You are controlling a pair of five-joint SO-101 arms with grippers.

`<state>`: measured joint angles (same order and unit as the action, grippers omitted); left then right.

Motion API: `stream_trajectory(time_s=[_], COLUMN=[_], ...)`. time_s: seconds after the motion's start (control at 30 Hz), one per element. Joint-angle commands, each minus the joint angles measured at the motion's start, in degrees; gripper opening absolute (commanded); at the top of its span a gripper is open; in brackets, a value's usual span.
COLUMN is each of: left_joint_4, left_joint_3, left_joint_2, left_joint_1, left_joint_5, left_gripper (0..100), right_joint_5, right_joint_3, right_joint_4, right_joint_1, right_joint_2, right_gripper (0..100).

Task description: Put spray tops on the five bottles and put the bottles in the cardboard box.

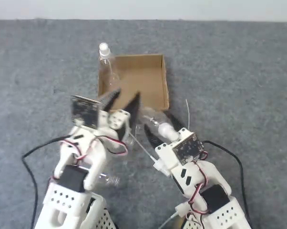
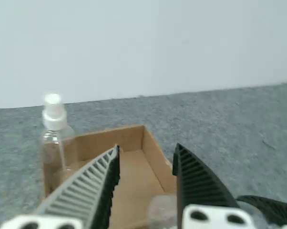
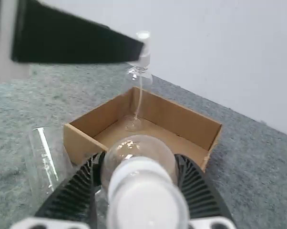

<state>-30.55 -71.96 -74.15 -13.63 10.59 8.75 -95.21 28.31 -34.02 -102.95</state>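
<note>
The cardboard box [image 1: 153, 76] lies open at the middle of the table. A clear bottle with a white spray top [image 1: 104, 56] stands upright in its far left corner, as the left wrist view [image 2: 54, 136] and the right wrist view [image 3: 139, 57] also show. My left gripper [image 1: 123, 99] hangs open over the box's near edge with nothing between its fingers [image 2: 98, 183]. My right gripper [image 1: 161, 128] is shut on a clear bottle with a white top [image 3: 136, 164], held just in front of the box [image 3: 181, 119].
Another clear bottle [image 1: 107, 179] lies on the grey carpet beside the left arm's base. A clear topless bottle [image 3: 44, 160] is near the box's front corner. Thin dip tubes [image 1: 187, 112] lie by the right gripper. Cables trail back from both arms.
</note>
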Motion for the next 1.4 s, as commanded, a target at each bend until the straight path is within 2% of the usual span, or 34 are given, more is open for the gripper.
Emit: stream_trajectory(time_s=[0.0,0.33,0.63,0.77,0.93,1.1,1.37], left_joint_4=[-2.11,-9.32,-19.08,-15.38,-8.88,-8.35,-5.27], left_joint_3=[7.25,8.48,7.87,2.33,-1.54,-1.98,-4.09], left_joint_2=[-0.79,-0.79,-0.79,-0.79,-0.79,-0.79,-0.79], left_joint_1=[5.19,21.45,27.52,28.40,30.77,32.44,34.20], left_joint_5=[0.35,0.62,0.79,4.48,4.22,4.31,4.31], left_gripper=[17,17,17,17,17,17,17], right_joint_5=[0.62,0.62,0.70,1.05,1.14,1.14,1.23], right_joint_3=[-1.23,-1.23,-1.23,-1.23,-1.23,0.97,13.19], right_joint_4=[0.22,1.36,2.07,3.47,3.74,3.91,12.09], right_joint_1=[2.86,2.77,2.86,2.86,2.86,2.86,2.51], right_joint_2=[-1.01,-1.01,-0.75,-1.01,-1.01,-0.40,-0.31], right_gripper=[0.7,0.7,0.7,0.7,0.7,0.6,0.6])
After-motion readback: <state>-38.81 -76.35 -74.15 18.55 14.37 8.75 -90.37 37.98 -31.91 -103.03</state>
